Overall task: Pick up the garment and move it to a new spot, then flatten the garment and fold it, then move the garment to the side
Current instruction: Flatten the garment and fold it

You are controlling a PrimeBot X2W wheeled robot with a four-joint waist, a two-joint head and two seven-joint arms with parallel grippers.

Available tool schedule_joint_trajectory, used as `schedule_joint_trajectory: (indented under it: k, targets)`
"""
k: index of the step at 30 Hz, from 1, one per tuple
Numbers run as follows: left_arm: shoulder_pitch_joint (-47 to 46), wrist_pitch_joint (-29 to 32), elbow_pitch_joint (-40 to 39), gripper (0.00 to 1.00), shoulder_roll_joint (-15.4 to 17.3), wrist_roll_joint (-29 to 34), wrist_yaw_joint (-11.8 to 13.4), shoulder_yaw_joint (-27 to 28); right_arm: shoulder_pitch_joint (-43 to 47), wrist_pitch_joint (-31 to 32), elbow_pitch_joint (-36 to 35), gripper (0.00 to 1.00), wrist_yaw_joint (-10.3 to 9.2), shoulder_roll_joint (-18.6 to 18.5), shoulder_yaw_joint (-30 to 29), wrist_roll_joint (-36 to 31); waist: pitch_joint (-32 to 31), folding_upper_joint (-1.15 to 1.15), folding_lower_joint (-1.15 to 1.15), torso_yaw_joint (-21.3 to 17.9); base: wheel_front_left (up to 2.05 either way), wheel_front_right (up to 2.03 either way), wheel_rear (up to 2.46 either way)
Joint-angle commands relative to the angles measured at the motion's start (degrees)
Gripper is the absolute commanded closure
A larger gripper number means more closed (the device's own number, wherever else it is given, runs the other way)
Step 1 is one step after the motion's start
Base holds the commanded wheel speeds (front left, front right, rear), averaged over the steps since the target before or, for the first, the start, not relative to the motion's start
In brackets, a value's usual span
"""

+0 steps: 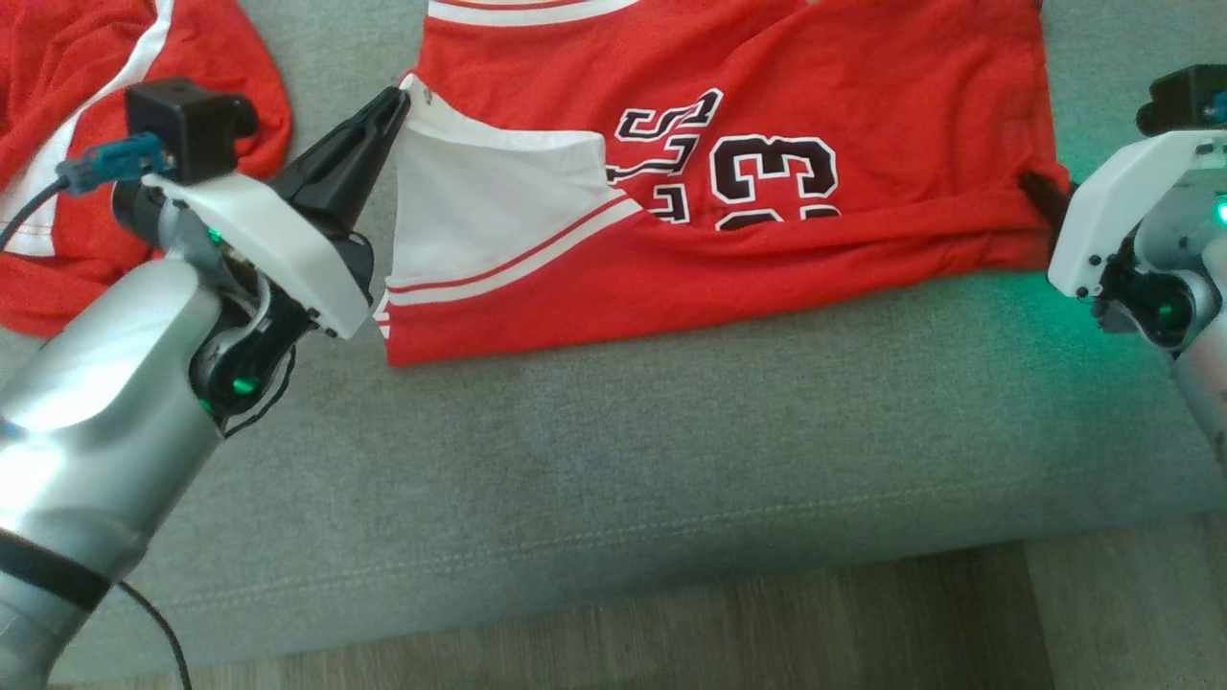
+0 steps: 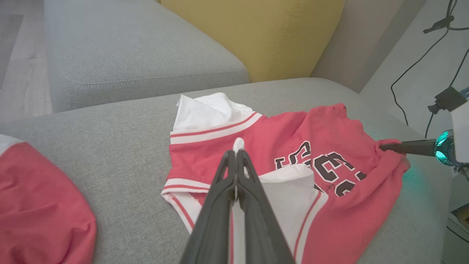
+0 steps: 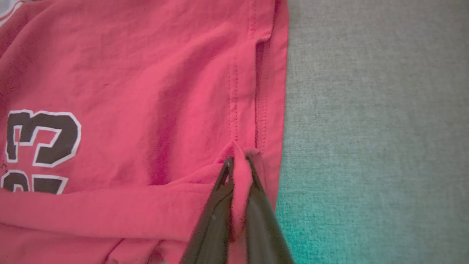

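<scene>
Left gripper (image 1: 403, 97) pinches the jersey (image 1: 767, 144) by its white sleeve (image 1: 479, 211); right gripper (image 1: 1033, 182) clamps its side hem; sofa (image 1: 671, 431) underneath.

Left gripper (image 1: 402, 98) reaches up-right from the lower left, its 2 fingers (image 1: 345, 165) pressed together on the garment (image 1: 863, 86) — right gripper (image 1: 1033, 182) enters from the right edge, likewise clamped on it.

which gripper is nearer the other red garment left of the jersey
Left. The left gripper pinches a white corner of the jersey, just beside the other red garment; the right gripper grips the jersey's opposite edge, farther off.
</scene>
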Motion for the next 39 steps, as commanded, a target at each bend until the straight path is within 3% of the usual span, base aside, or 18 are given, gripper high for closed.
schedule_joint_trajectory:
  k: [1, 5, 6, 7, 8, 9, 13, 16, 23, 24, 27, 30, 31, 34, 39]
  targets:
    - [-3.5, -0.8, 0.0, 1.0, 1.2, 0.9, -0.1, 2.5, -1.0, -0.9, -0.6, 1.0, -0.01, -0.4, 0.4, 0.3, 0.2, 0.0, 0.0, 0.0, 0.0, 0.0, 0.0]
    - [-4.6, -1.6, 2.7, 1.0, -0.4, 1.5, -0.1, 2.7, -1.7, -2.3, 0.4, 1.0, -0.01, 0.1, 0.8, 0.7, 0.7, 0.0, 0.0, 0.0, 0.0, 0.0, 0.0]
    - [-4.9, -1.8, 3.5, 1.0, -0.8, 1.8, 0.1, 2.7, -2.0, -3.1, 0.8, 0.73, -0.01, 0.1, 0.8, 0.6, 0.7, 0.0, 0.0, 0.0, 0.0, 0.0, 0.0]
    - [-5.2, -2.0, 4.3, 0.72, -1.2, 2.2, 0.3, 2.6, -2.3, -4.0, 1.2, 0.0, -0.01, 0.3, 0.7, 0.5, 0.8, 0.0, 0.0, 0.0, 0.0, 0.0, 0.0]
    - [-5.5, -2.1, 5.2, 0.43, -1.7, 2.6, 0.6, 2.6, -2.5, -4.7, 1.7, 0.0, -0.01, 0.5, 0.6, 0.6, 0.9, 0.0, 0.0, 0.1, 0.0, 0.0, 0.0]
    - [-5.7, -2.3, 6.0, 0.0, -2.1, 3.0, 0.9, 2.5, -2.6, -5.1, 2.1, 0.0, -0.01, 0.9, 0.4, 0.9, 0.8, 0.0, 0.0, 0.1, 0.0, 0.0, 0.0]
    - [-5.7, -3.2, 8.6, 0.0, -4.1, 3.4, 2.7, 3.9, -2.5, -6.7, 2.9, 0.0, -0.01, 1.5, 0.6, 1.7, 0.6, 0.0, 0.0, 0.1, 0.0, 0.0, 0.0]
    - [-4.8, -3.7, 9.0, 0.0, -5.3, 4.0, 5.5, 6.8, -2.1, -10.0, 2.9, 0.0, -0.01, 1.3, 0.5, 1.6, 0.0, 0.0, 0.0, 0.2, 0.0, 0.0, 0.0]
    - [6.4, -3.8, -3.8, 0.0, -9.9, 11.5, 12.1, 26.8, -0.3, -25.8, 2.3, 0.0, -0.01, 1.3, -1.2, -1.5, -2.3, 0.0, 0.0, 0.4, 0.0, 0.0, 0.0]
    - [6.4, -3.8, -3.8, 0.0, -9.9, 11.5, 12.1, 26.8, -0.3, -25.8, 2.3, 0.0, -0.01, 1.3, -1.2, -1.5, -2.3, 0.0, 0.0, 0.4, 0.0, 0.0, 0.0]
    - [14.0, -3.8, -10.2, 0.0, -13.7, 16.8, 12.1, 34.4, 1.5, -28.6, 0.5, 0.0, -0.01, 1.6, -3.0, -3.9, -3.3, 0.0, 0.0, 0.3, 0.0, 0.0, 0.0]
    - [20.9, -3.8, -15.0, 0.0, -18.6, 21.4, 10.5, 40.4, 3.7, -28.9, -4.1, 0.0, -0.01, 1.3, -9.0, -10.0, -4.1, 0.0, 0.0, 0.1, 0.0, 0.0, 0.0]
    - [24.7, -3.8, -17.1, 0.0, -21.4, 25.3, 9.5, 43.8, 7.3, -28.9, -9.0, 0.0, -0.01, 2.3, -15.2, -16.8, -4.7, 0.0, 0.0, -0.1, 0.0, 0.0, 0.0]
    - [29.8, -3.8, -18.9, 0.0, -24.5, 32.6, 8.6, 47.3, 15.1, -29.0, -17.3, 0.0, -0.01, 6.7, -25.1, -26.9, -5.6, 0.0, 0.0, -0.5, 0.0, 0.0, 0.0]
    - [36.4, -3.8, -19.0, 0.0, -27.2, 37.2, 6.4, 50.7, 27.9, -29.0, -29.5, 0.0, -0.01, 15.6, -35.2, -40.9, -6.7, 0.0, 0.0, -1.0, 0.0, 0.0, 0.0]
